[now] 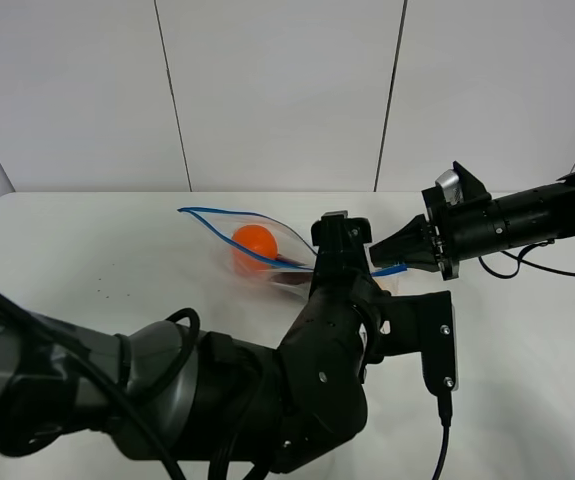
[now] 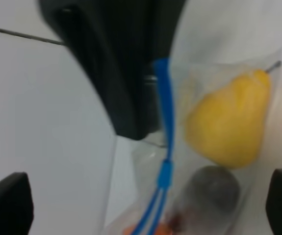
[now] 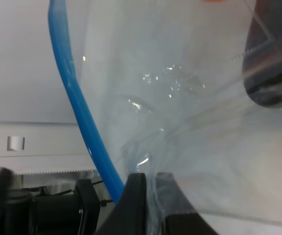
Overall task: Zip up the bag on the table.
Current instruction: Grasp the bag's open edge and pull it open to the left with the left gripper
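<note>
Bag (image 1: 257, 245) edge pinched in R gripper (image 1: 379, 250).

The left arm (image 1: 227, 400) is bulky and black, with rounded joints, silver screws (image 1: 448, 329) and a cable (image 1: 443, 430). Opposite the left arm, the slimmer black right arm (image 1: 537, 212) has a grey cap (image 1: 449, 184) and a tapered right gripper (image 1: 379, 252).

The bag (image 1: 267, 228) is laid on the table (image 1: 57, 250), behind its middle. A round item (image 1: 254, 243) is contained in its left part, and a pear (image 2: 229, 122) is lodged next to another item (image 2: 209, 191). The bag's right part is straddled by the left gripper (image 1: 345, 235), and its right end is pinched by the right gripper (image 1: 377, 252).
</note>
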